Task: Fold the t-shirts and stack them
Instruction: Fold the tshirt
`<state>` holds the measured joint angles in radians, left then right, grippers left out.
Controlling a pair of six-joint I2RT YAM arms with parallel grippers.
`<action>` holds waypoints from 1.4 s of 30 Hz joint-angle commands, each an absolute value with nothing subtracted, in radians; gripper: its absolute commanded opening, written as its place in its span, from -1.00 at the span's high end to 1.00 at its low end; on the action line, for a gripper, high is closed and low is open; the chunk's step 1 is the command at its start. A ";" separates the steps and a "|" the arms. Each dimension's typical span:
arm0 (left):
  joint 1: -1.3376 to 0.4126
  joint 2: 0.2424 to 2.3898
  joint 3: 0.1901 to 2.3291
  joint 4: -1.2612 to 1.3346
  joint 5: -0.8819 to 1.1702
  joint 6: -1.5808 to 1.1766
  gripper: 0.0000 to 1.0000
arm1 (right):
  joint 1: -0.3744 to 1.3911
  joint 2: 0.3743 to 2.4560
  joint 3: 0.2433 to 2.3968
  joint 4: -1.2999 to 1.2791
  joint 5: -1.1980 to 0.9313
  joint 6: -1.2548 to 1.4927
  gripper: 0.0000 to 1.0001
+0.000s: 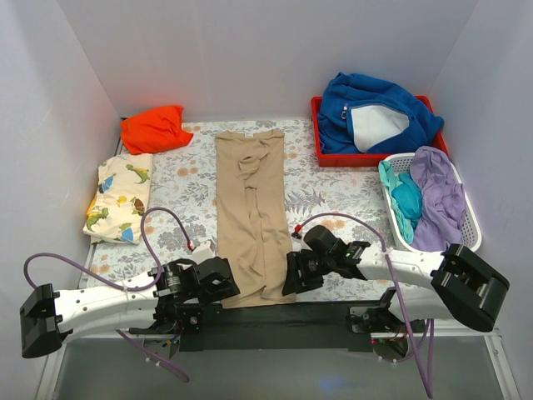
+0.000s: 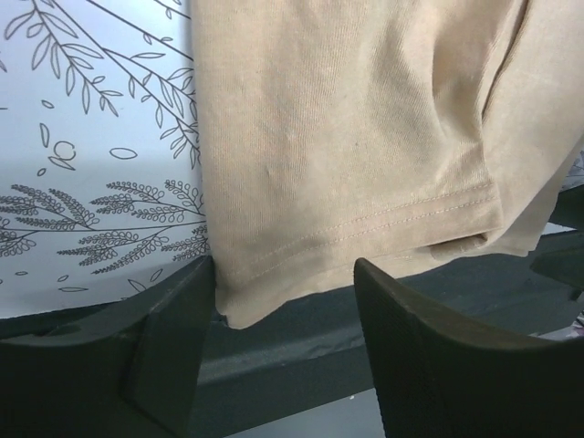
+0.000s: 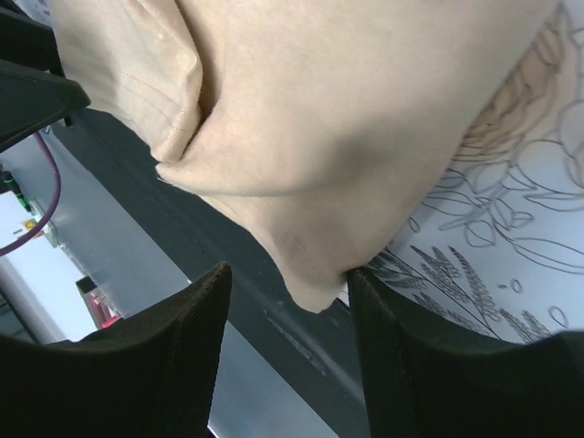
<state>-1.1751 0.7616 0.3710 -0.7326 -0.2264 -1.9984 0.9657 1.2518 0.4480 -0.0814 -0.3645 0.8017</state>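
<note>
Two tools gape, released: left tool (image 2: 283, 269) and right tool (image 3: 290, 274) each straddle a near hem corner of the tan shirt (image 1: 250, 217), a long strip mid-table (image 1: 333, 196). Orange shirt (image 1: 152, 127) bunched far left, dinosaur shirt (image 1: 121, 200) folded nearby. Tray (image 1: 316, 133) holds fleece (image 1: 366, 100); basket (image 1: 470, 217) holds teal cloth (image 1: 408, 200) and purple cloth (image 1: 441, 187).

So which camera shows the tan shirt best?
The top external view: nearly the whole tan shirt lies there as a long folded strip on the table. Each wrist view shows only the near end, with a hem corner between the open fingers of the left hand or right hand.
</note>
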 commanded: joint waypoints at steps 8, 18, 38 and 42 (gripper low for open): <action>-1.170 0.792 0.325 -0.690 -0.204 -2.052 0.41 | 0.997 1.312 0.439 -0.077 -0.336 0.801 0.14; -1.173 0.761 0.258 -0.695 -0.041 -2.059 1.00 | 0.999 1.224 0.428 -0.175 -0.285 0.818 0.88; -1.195 0.778 0.543 -0.919 -0.087 -2.008 1.00 | 1.043 1.137 0.643 -0.426 -0.267 0.710 0.97; -1.193 0.851 0.620 -0.960 -0.161 -2.002 1.00 | 1.035 1.198 0.759 -0.445 -0.206 0.614 0.97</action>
